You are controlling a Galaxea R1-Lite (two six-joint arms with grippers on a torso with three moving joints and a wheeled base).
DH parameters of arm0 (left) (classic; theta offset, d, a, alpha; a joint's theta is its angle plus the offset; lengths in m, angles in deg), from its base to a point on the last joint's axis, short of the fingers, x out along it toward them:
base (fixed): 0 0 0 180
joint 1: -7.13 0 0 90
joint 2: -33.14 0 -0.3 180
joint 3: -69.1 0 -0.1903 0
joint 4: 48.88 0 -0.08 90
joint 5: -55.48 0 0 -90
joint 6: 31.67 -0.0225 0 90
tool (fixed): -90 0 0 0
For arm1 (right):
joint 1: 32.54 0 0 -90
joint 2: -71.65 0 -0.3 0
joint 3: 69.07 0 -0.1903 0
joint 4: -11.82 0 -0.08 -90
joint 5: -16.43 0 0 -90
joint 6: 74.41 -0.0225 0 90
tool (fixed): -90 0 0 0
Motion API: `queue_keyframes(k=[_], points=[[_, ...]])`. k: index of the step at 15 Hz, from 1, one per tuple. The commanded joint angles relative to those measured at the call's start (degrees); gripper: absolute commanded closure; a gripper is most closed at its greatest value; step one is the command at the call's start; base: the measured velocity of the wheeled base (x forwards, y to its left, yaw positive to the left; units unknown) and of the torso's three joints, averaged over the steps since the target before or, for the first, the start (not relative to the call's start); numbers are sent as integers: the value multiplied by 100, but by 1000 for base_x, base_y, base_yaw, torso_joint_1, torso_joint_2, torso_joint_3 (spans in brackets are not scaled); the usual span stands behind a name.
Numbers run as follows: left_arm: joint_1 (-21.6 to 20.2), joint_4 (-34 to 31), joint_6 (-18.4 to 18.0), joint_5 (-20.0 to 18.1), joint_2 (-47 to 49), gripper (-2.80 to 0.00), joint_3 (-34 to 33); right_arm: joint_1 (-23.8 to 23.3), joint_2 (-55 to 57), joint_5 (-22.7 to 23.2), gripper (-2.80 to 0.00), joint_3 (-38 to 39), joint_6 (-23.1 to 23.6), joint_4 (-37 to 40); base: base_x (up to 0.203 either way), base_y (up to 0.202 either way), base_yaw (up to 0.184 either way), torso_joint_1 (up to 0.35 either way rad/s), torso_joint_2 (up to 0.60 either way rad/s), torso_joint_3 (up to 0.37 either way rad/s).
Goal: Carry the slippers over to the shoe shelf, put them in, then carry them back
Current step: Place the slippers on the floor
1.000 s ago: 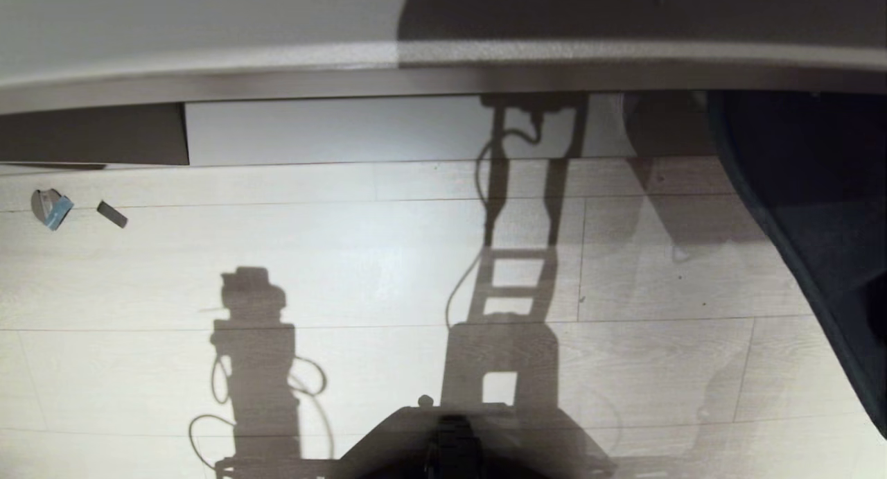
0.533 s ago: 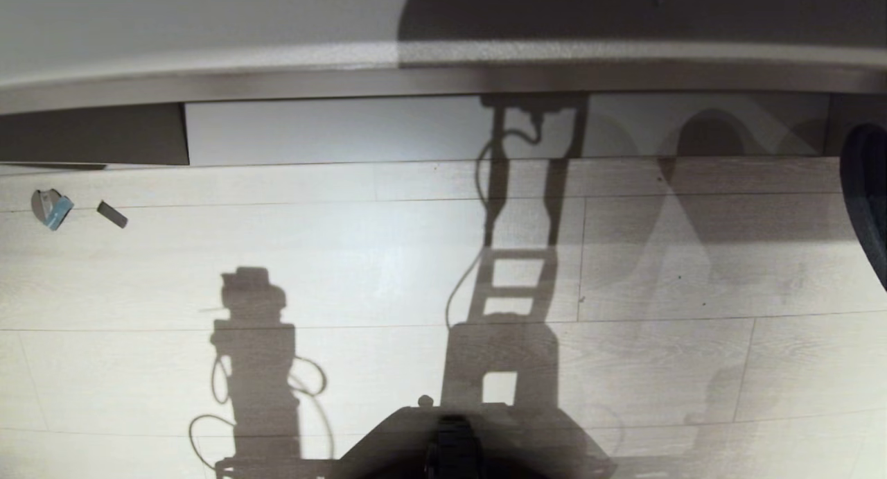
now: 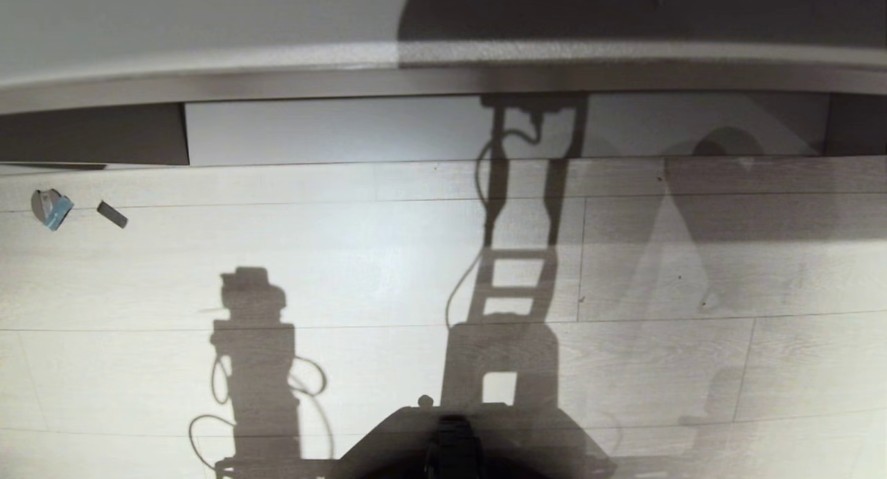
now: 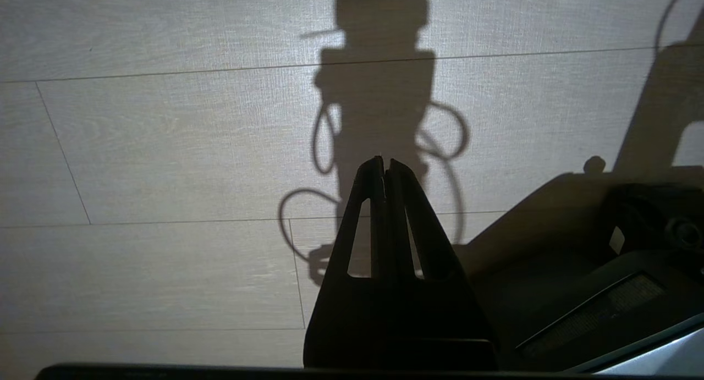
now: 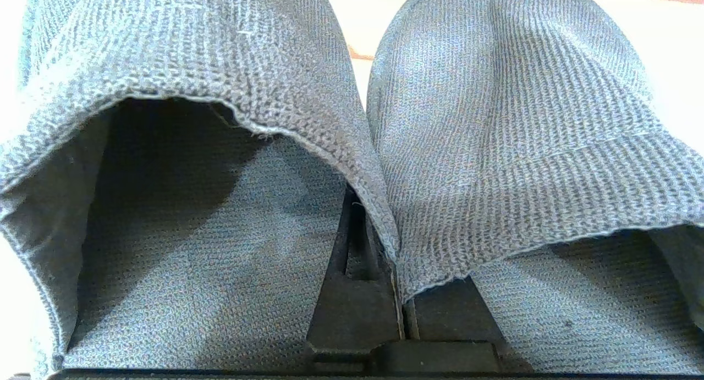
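The right gripper [image 5: 400, 308] is visible only in the right wrist view; its fingers [image 5: 352, 292] are together, clamped on the inner edges of the slippers [image 5: 495, 138], one dark finger inside each shoe against the adjoining fabric walls. The slippers sit side by side, touching along those inner edges, filling almost the whole view; the open heels lie nearest the wrist, the rounded closed toes point away from it, so each long axis runs in line with the fingers. What lies beyond the toes is washed out, possibly a pale surface; it cannot be identified.

The left gripper [image 4: 385, 165] hangs over the pale plank floor [image 4: 165, 149]; its fingers are together, tips touching, clamped on nothing; the robot's base [image 4: 632, 270] lies just beside it.

In the head view neither arm appears; the floor carries the robot's shadow [image 3: 513, 306]; a white-fronted unit [image 3: 332, 129] runs along the far edge; two small scraps [image 3: 52, 207] lie on the floor at the left.
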Motion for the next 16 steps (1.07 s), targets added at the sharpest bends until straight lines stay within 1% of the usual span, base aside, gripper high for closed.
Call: queue_keyframes(k=[1,3,7,8,9,12,13,14,16], points=[[-2,6,14,11,-1,0,0,91,-185,149,0,154,-104,-57,0,0,0,0,0,0],[-2,6,40,11,-1,0,0,163,-330,116,0,258,-141,235,0,0,0,0,0,0],[-2,-3,32,2,-1,0,0,229,-491,83,0,1248,130,6,0,0,0,0,0,0],[-2,-11,23,2,-1,0,0,280,-703,85,0,1362,213,284,0,0,0,0,0,0],[-2,-11,31,2,-1,0,0,312,-854,93,0,1362,259,777,0,0,0,0,0,0],[-2,-11,40,2,-1,0,0,359,-1599,124,0,1304,271,1787,0,0,0,0,0,0],[-2,-11,40,2,-1,0,0,376,-1697,52,0,1255,263,2037,0,0,0,0,0,0],[-2,-11,50,2,-1,0,0,387,-1664,-241,0,1291,294,2226,0,0,0,0,0,0],[-2,6,49,11,-1,0,0,388,-1644,-275,0,1362,361,2274,0,0,0,0,0,0]])
